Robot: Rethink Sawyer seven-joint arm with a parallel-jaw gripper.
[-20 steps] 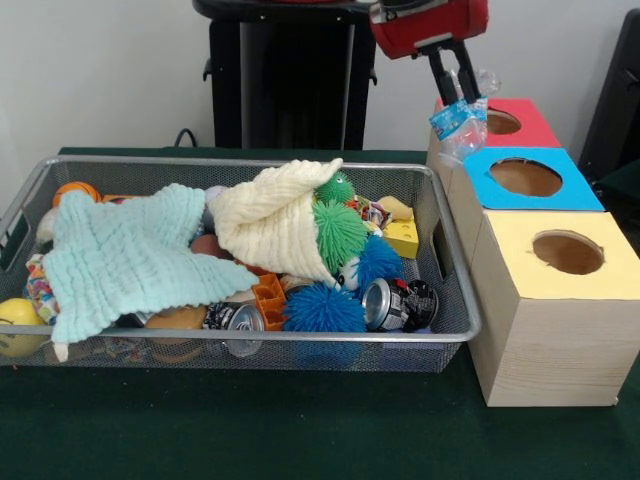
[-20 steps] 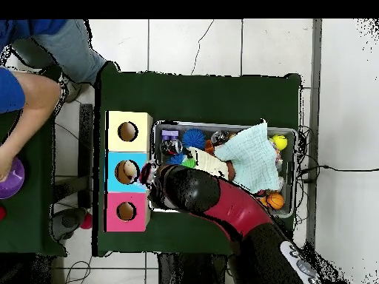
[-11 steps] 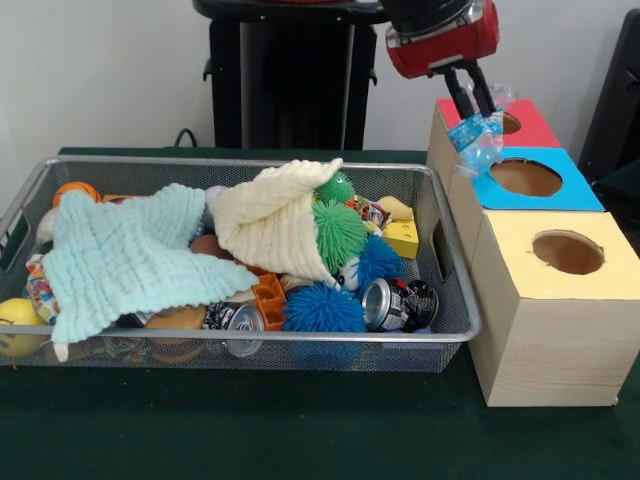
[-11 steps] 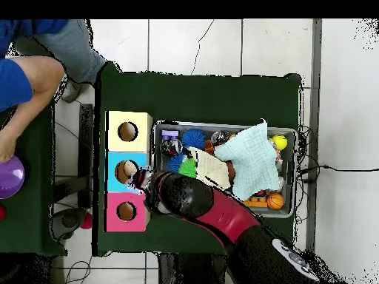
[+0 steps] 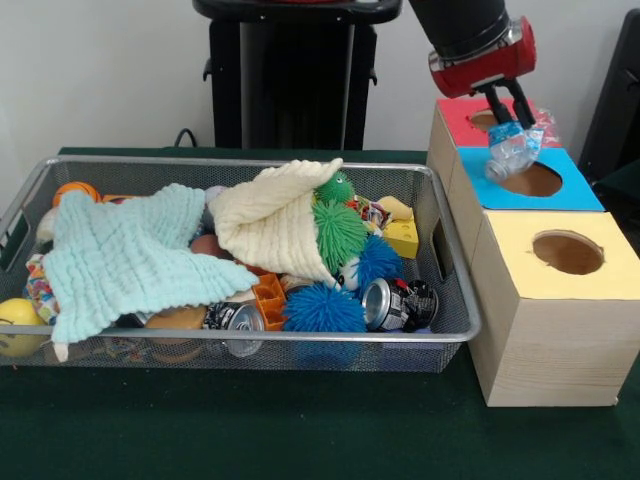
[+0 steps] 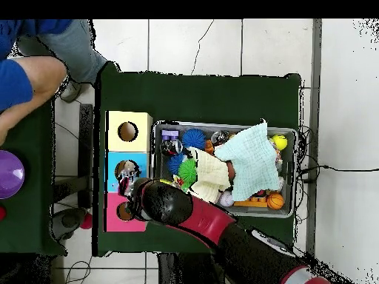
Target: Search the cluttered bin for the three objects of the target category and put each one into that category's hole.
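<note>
Front view, item by item. Gripper (image 5: 509, 112): black fingers below a red and black wrist, closed round a crumpled clear plastic bottle (image 5: 516, 147) with a blue label. The bottle hung tilted over the blue box (image 5: 478, 168), its lower end at or just above the rim of that box's round hole (image 5: 533, 180); contact with the rim could not be told.

Boxes: three wooden boxes in a row beside the bin, each with a coloured top and one round hole. Red box (image 5: 452, 116) at the back, partly hidden by the wrist; blue box in the middle; yellow box (image 5: 548, 323) at the front.

Wire mesh bin (image 5: 230, 346) on the green table (image 5: 300, 430), holding:
- mint green cloth (image 5: 125, 260), spread over the left half;
- cream cloth (image 5: 268, 228), folded over the middle;
- green spiky ball (image 5: 339, 232), against the cream cloth;
- blue spiky ball (image 5: 322, 310), near the front wall;
- drink can (image 5: 385, 303), on its side just beside the blue spiky ball;
- yellow block (image 5: 404, 238), near the right wall;
- yellow ball (image 5: 18, 326), at the left front corner;
- orange ball (image 5: 76, 190), at the left back.

Overhead view: arm (image 6: 207, 220) reached across the red box to the blue box (image 6: 115, 164); a person's arm in a blue sleeve (image 6: 18, 81) showed at the upper left edge.
</note>
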